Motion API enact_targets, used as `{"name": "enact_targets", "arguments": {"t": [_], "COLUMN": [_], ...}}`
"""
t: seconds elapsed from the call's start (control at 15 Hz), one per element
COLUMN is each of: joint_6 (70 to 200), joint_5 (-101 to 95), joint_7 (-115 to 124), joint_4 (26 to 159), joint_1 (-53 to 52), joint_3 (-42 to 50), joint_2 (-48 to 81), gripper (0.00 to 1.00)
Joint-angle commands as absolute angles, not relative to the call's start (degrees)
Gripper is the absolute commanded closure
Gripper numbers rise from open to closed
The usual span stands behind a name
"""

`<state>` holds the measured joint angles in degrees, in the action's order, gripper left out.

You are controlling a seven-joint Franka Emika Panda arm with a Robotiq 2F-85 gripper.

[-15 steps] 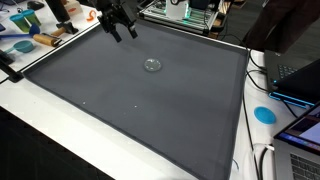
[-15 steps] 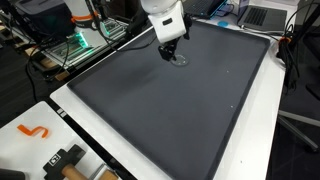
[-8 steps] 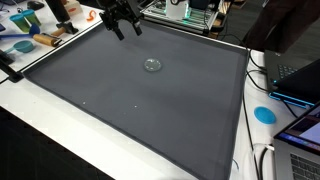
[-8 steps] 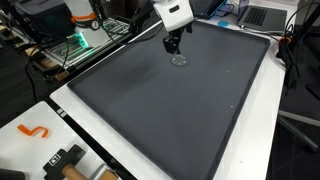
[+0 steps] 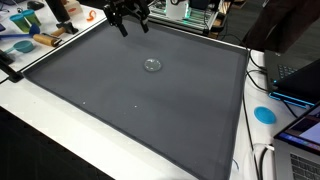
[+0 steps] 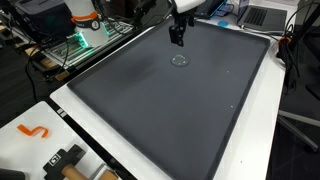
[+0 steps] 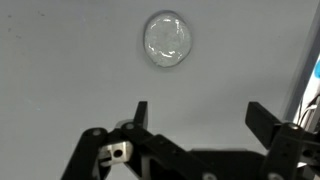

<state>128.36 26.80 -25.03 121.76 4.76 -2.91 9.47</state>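
Note:
A small clear round lid-like disc point(image 5: 152, 65) lies flat on the dark grey mat point(image 5: 140, 100); it also shows in the other exterior view point(image 6: 179, 60) and in the wrist view point(image 7: 168, 40). My gripper point(image 5: 133, 24) hangs open and empty well above the mat, back from the disc toward the far edge. It shows high in an exterior view point(image 6: 178, 36). In the wrist view the two black fingertips point(image 7: 200, 115) stand wide apart with nothing between them, and the disc lies ahead of them.
The mat point(image 6: 170, 100) lies on a white table. Tools and blue items point(image 5: 25, 42) lie at one corner. A blue round object point(image 5: 265, 114) and laptops point(image 5: 300, 75) stand along one side. An orange hook point(image 6: 33, 131) and a black tool point(image 6: 62, 160) lie on the near white edge.
My gripper has risen and drawn away from the disc toward the mat's far edge. The disc has stayed in place on the mat.

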Motion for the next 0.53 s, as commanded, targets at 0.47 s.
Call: {"name": "enact_targets", "arguments": {"t": [0.47], "joint_6": [123.12], "joint_5": [9.51], "joint_7": [-7.56], "joint_4": [118.18], "joint_1": [-2.07], "joint_3": [-3.54], "joint_2": [8.97], "gripper": [0.00]}}
